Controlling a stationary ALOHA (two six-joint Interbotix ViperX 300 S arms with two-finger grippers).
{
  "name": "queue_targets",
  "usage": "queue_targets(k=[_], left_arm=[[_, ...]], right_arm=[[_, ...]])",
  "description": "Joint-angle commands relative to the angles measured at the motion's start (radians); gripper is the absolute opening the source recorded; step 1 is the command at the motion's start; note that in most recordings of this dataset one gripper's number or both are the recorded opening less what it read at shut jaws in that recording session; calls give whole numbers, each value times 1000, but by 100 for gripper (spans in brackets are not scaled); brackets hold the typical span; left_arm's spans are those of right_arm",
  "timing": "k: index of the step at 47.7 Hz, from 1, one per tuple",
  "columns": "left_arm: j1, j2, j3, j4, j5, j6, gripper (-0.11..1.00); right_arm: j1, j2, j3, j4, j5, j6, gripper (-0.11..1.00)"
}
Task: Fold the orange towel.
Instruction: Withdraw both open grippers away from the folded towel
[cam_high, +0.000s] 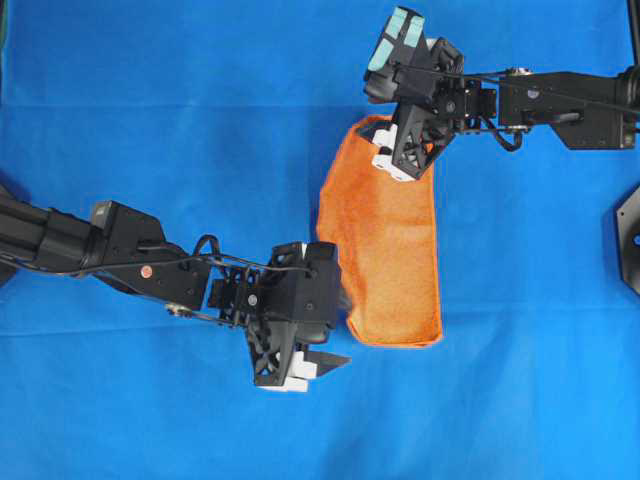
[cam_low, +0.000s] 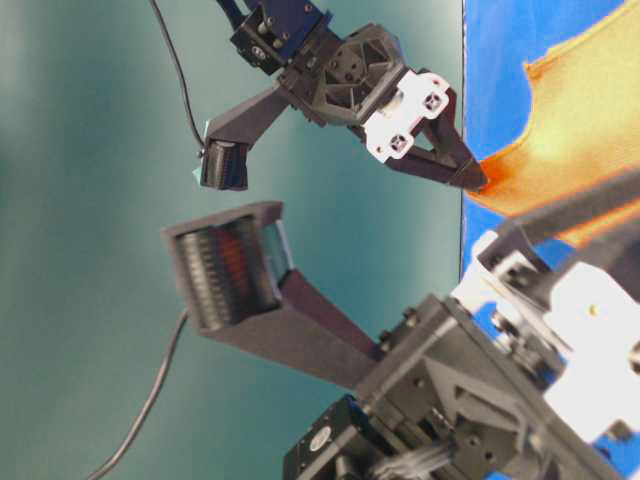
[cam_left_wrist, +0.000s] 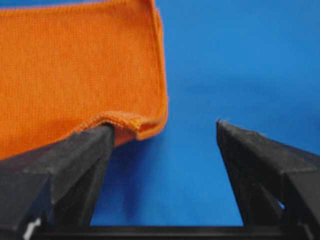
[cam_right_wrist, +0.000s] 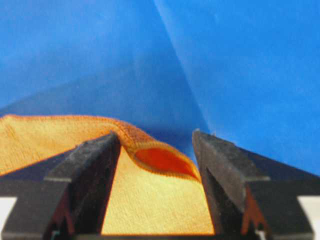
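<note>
The orange towel (cam_high: 385, 240) lies folded into a long strip on the blue table cloth (cam_high: 180, 120). My left gripper (cam_high: 335, 360) sits at the strip's near left corner. In the left wrist view the left gripper (cam_left_wrist: 165, 127) is open, and the towel (cam_left_wrist: 75, 65) has its hemmed corner resting on the left fingertip (cam_left_wrist: 95, 137). My right gripper (cam_high: 388, 152) hangs over the far corner. In the right wrist view the right gripper (cam_right_wrist: 155, 137) is open, and the towel (cam_right_wrist: 150, 200) has a curled corner lying loose between its fingers.
Wrinkled blue cloth (cam_right_wrist: 225, 60) covers the table on every side of the towel. A black fixture (cam_high: 630, 240) stands at the right edge. The table-level view shows both grippers close up with the towel (cam_low: 580, 130) behind them.
</note>
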Motion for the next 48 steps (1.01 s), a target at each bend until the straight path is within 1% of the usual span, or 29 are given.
queue_targets(k=[1,10,12,15,24,33,37,42,48], left_arm=[[2,-66,-12,-2,61,-2,80],[0,-178,15,-2,236,-3,81],[0,-206,25,-2,256,-3,81],[0,-252,41,-2,272,-3,81],[0,-373,120,-2,262,-3,81],[2,-457,229,-2,201,-3,81],[8,-512,296,-2,146,-3,81],[26,-575,370,-2,41,-3,81],[71,-646,453,-2,-101,0,81]], right_arm=[[3,-46,-2,0,12,2,63],[11,-153,41,0,51,0,64],[11,-184,57,0,51,0,64],[14,-233,81,0,51,2,64],[34,-400,179,6,51,3,65],[55,-568,288,26,61,3,65],[74,-638,330,37,77,5,65],[95,-721,385,54,80,5,65],[98,-767,431,83,74,5,65]])
